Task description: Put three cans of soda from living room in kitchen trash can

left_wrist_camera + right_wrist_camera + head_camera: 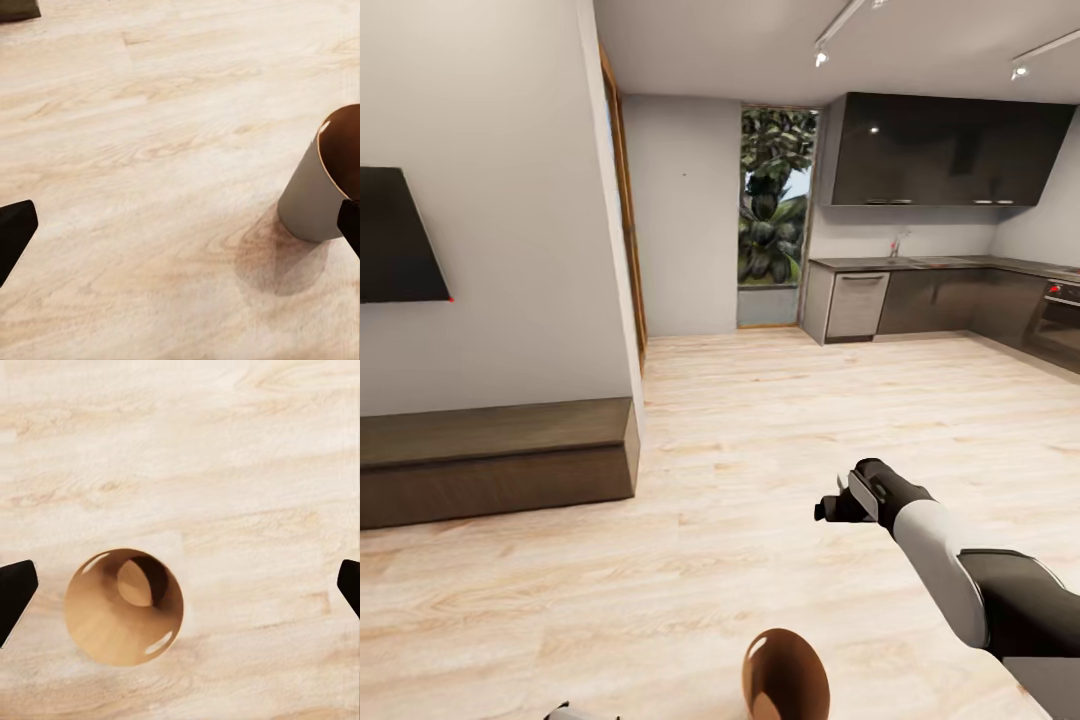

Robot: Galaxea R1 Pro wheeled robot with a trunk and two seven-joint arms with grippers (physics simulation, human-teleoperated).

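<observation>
The tash can [785, 678], round with a coppery brown inside, stands on the pale wood floor at the lower edge of the head view. My right gripper [838, 505] hangs above the floor just beyond it, on an outstretched arm. In the right wrist view the right gripper [180, 585] is open, its dark fingertips [15, 589] far apart, and the tash can [124, 606] lies below, seen down its mouth with no can showing inside. My left gripper [180, 225] is open too, with the tash can [315, 191] beside it. The three cans of soda are out of view.
The kitchen lies ahead: dark lower units [950, 300], a steel dishwasher front [857, 305], glossy wall cupboards [950, 150] and an oven [1060, 318]. At left a wall carries a black TV [395, 235] over a low wooden bench [495, 460]. Open floor [760, 430] stretches between.
</observation>
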